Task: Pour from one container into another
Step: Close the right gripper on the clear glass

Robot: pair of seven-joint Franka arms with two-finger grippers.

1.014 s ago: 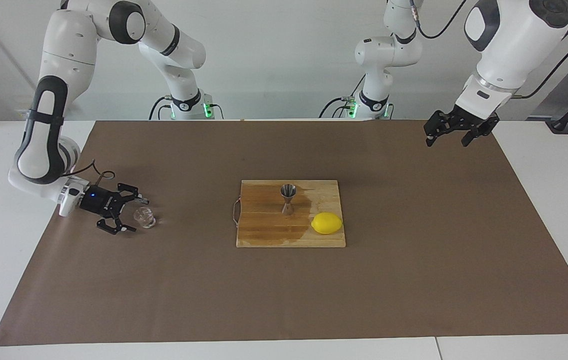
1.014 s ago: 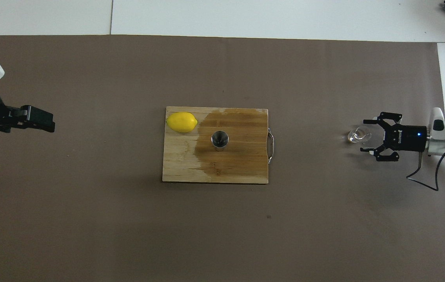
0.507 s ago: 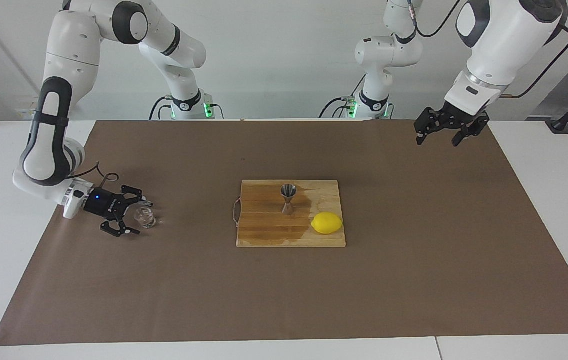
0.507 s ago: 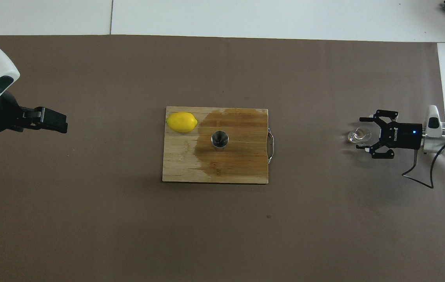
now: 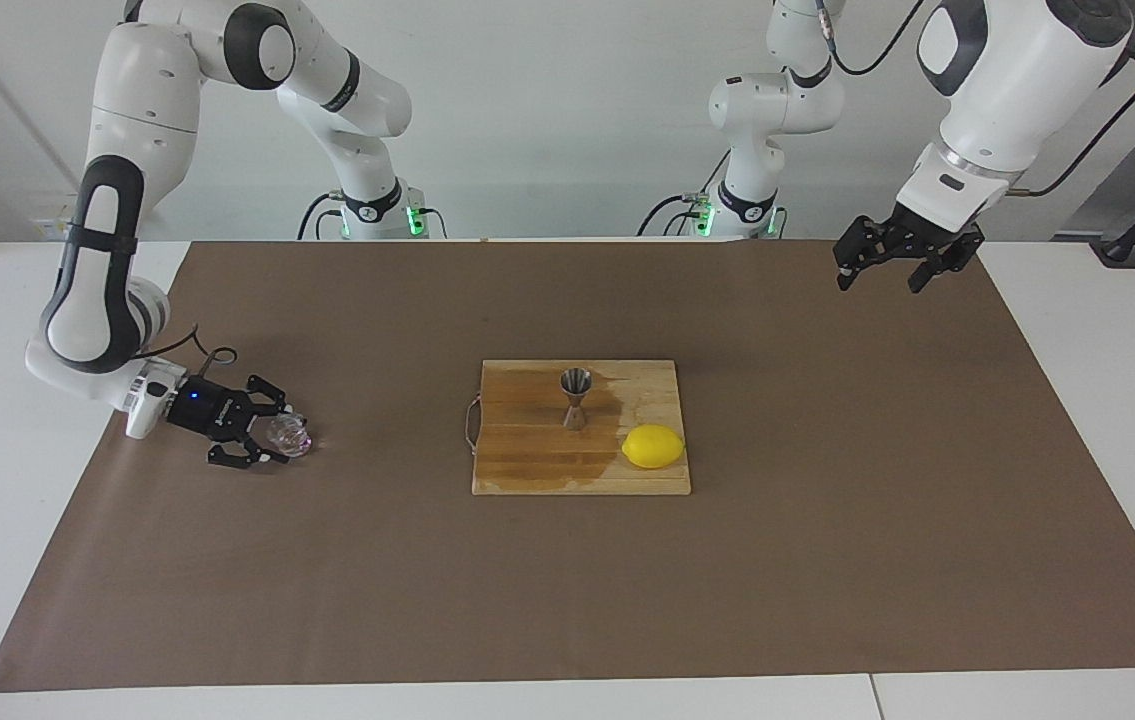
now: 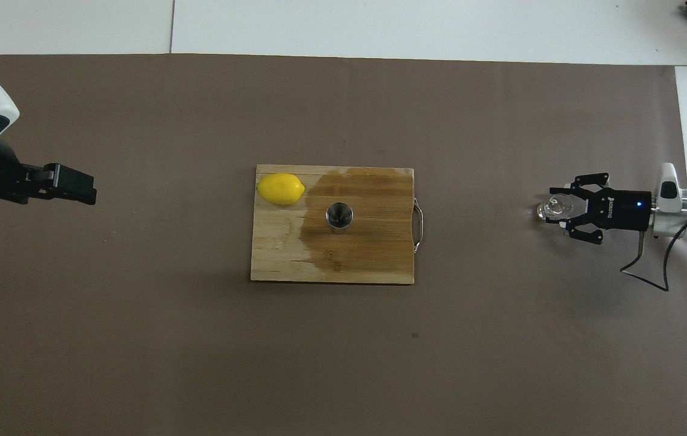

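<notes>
The small clear glass cup [image 5: 291,434] [image 6: 551,209] stands on the brown mat toward the right arm's end of the table. My right gripper [image 5: 277,438] [image 6: 559,208] lies low and sideways at it, its fingers closing around the cup from both sides. The steel jigger [image 5: 575,398] [image 6: 339,217] stands upright on the wooden cutting board [image 5: 527,465] [image 6: 282,257] in the middle of the mat. My left gripper [image 5: 879,278] [image 6: 74,185] hangs open and holds nothing, in the air over the mat toward the left arm's end.
A yellow lemon [image 5: 653,446] [image 6: 281,188] lies on a corner of the board, beside the jigger. A dark wet patch covers much of the board around the jigger. The board has a metal handle [image 5: 470,425] on the side toward the cup.
The right gripper's fingers are closing in from wide open around the glass cup. The left arm has shifted slightly in the air, its gripper still open.
</notes>
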